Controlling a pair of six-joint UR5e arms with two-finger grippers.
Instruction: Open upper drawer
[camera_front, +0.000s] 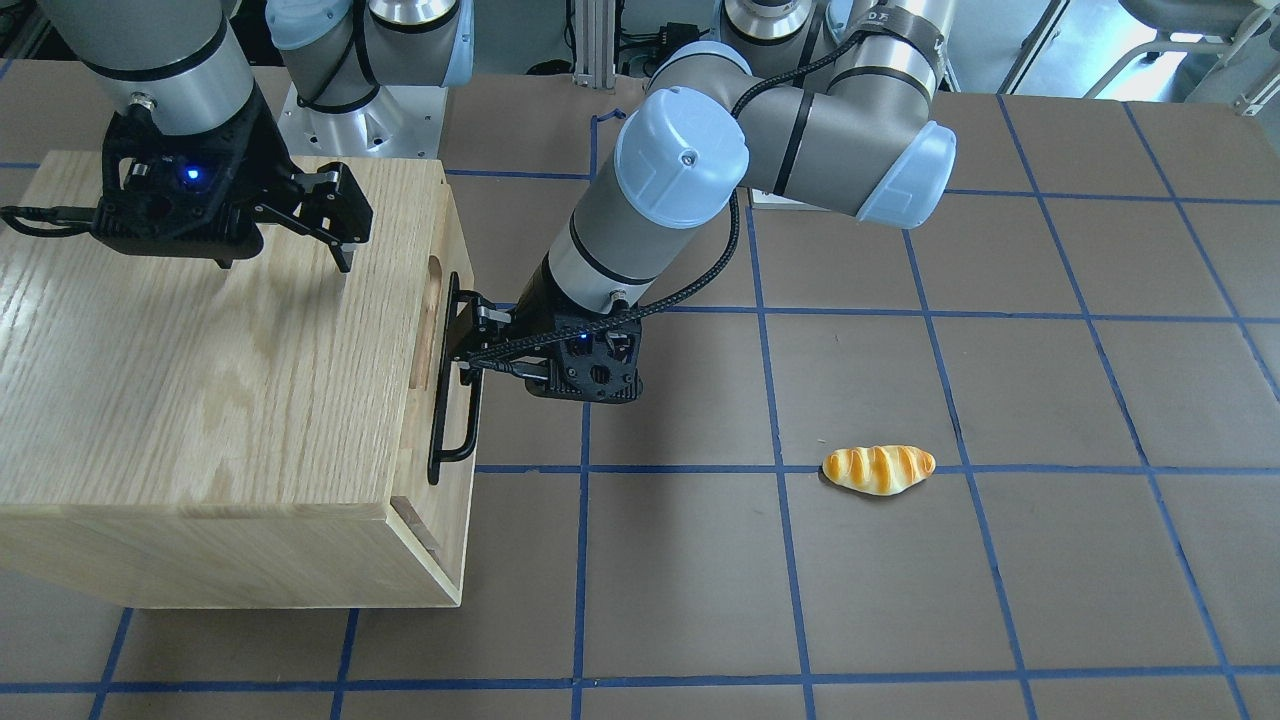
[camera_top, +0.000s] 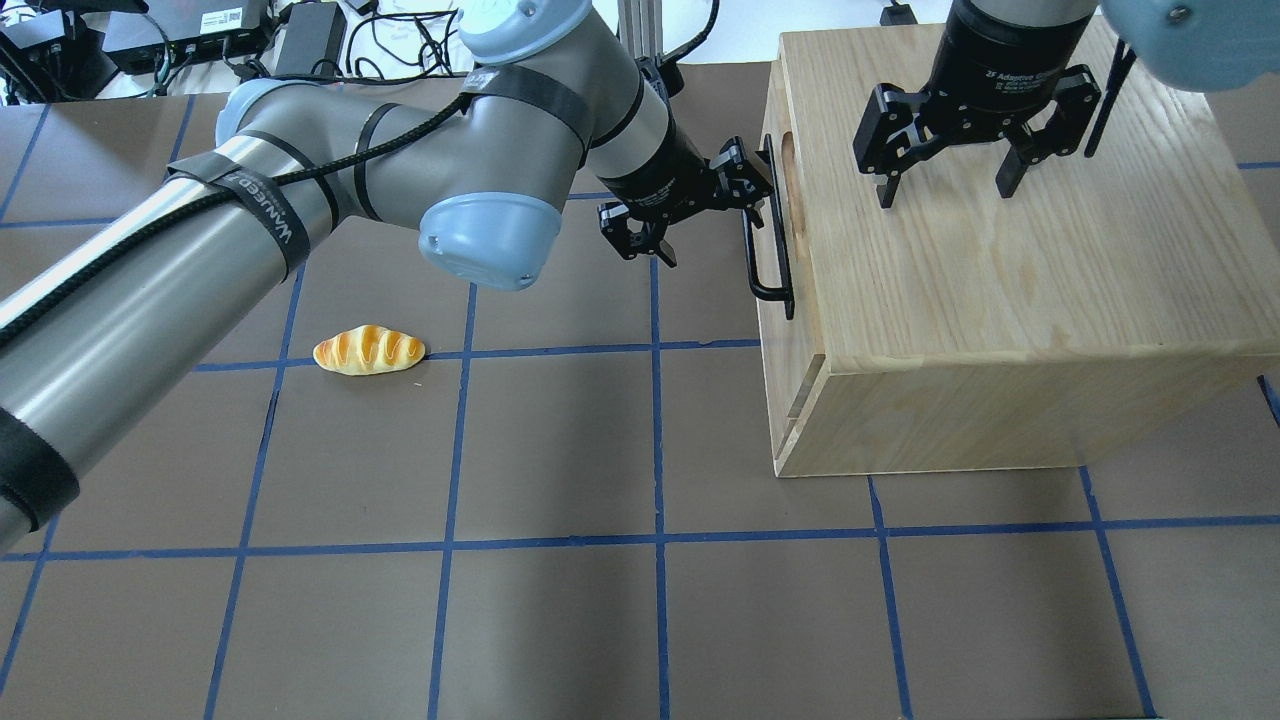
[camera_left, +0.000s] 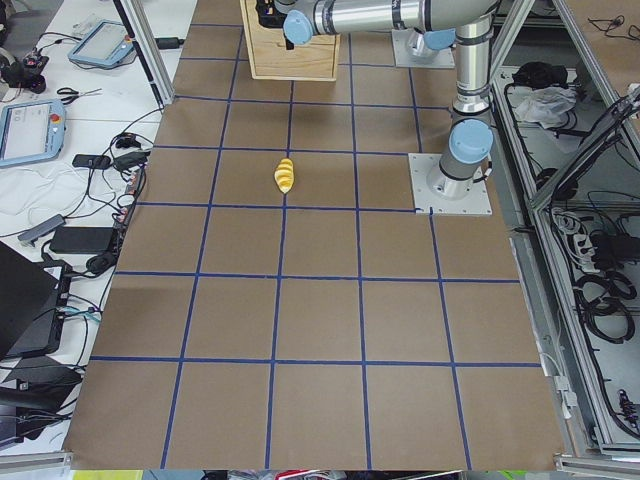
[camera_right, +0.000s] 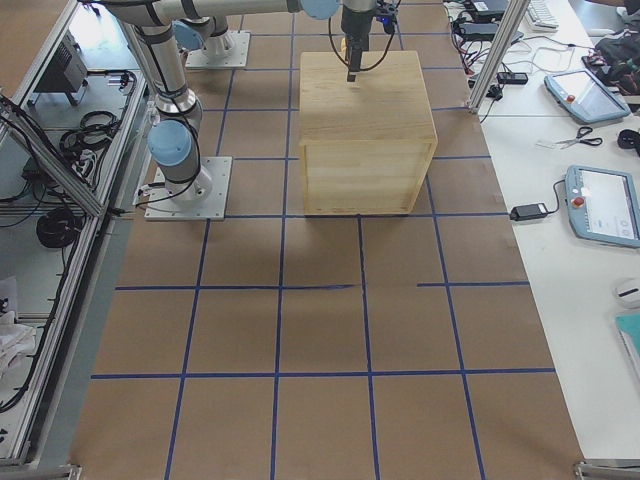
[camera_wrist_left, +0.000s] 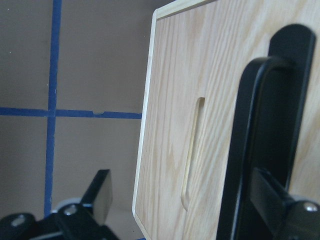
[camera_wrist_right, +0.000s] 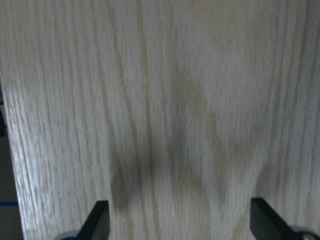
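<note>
The upper drawer (camera_front: 428, 350) is the light-oak front of the wooden cabinet (camera_top: 1000, 290), with an oval slot and a long black bar handle (camera_front: 447, 420). Its front sits close against the cabinet body. My left gripper (camera_front: 465, 345) reaches across to the handle (camera_top: 770, 260) and is open. In the left wrist view the bar (camera_wrist_left: 245, 150) lies between the fingers, close to one finger (camera_wrist_left: 280, 205), in front of the drawer front (camera_wrist_left: 210, 75). My right gripper (camera_top: 945, 190) is open and empty over the cabinet top (camera_wrist_right: 165, 100).
A toy bread roll (camera_front: 878, 469) lies on the brown, blue-taped table, apart from the cabinet; it also shows in the overhead view (camera_top: 368, 351). The cabinet (camera_right: 365, 120) stands on the robot's right side of the table.
</note>
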